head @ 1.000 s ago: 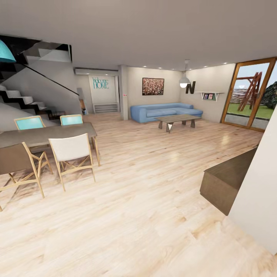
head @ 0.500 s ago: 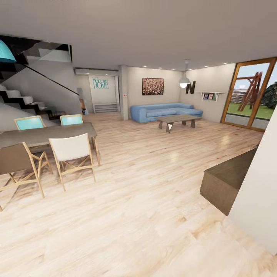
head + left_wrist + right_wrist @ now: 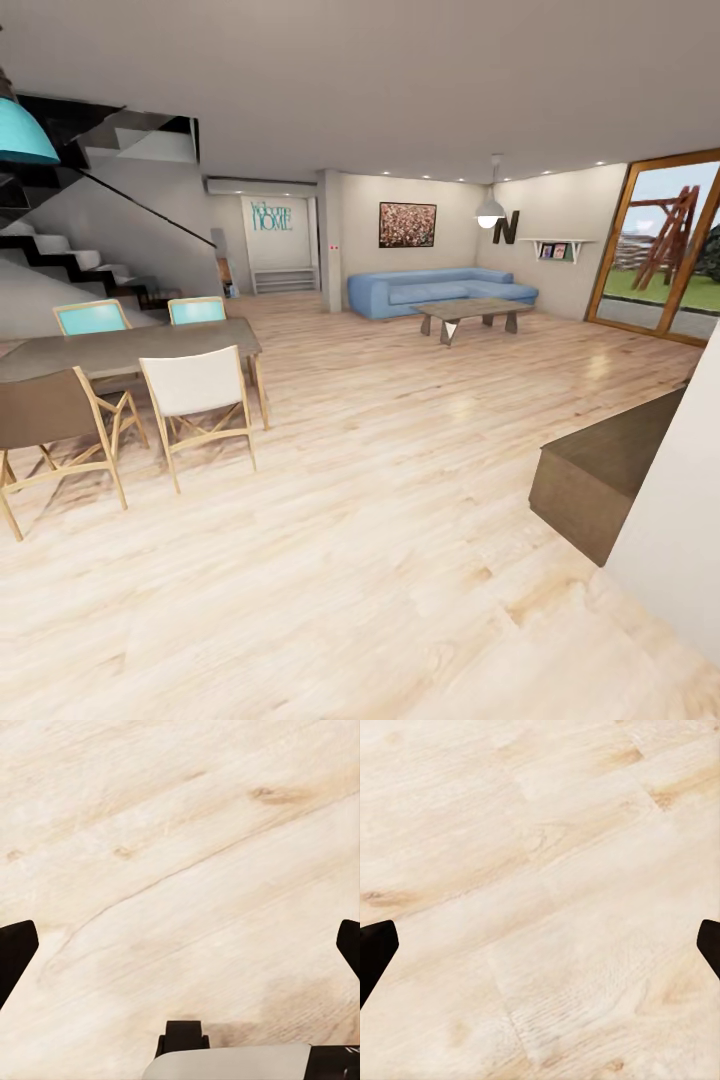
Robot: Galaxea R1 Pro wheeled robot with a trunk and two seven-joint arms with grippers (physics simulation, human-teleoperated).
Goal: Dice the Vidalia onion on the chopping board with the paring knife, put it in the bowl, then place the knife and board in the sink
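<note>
Robot is turning left on the spot in the living room seeking the kitchen, both jaws spread apart, empty; next, finding the sink.

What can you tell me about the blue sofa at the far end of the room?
The blue sofa is a long, low L-shaped sectional with soft-looking upholstery, plump back cushions and a chaise end toward the glass door. It stands on the pale wood floor against the beige back wall, under a framed picture. A low wooden coffee table stands just in front of it. Nothing lies on its seat.
</note>
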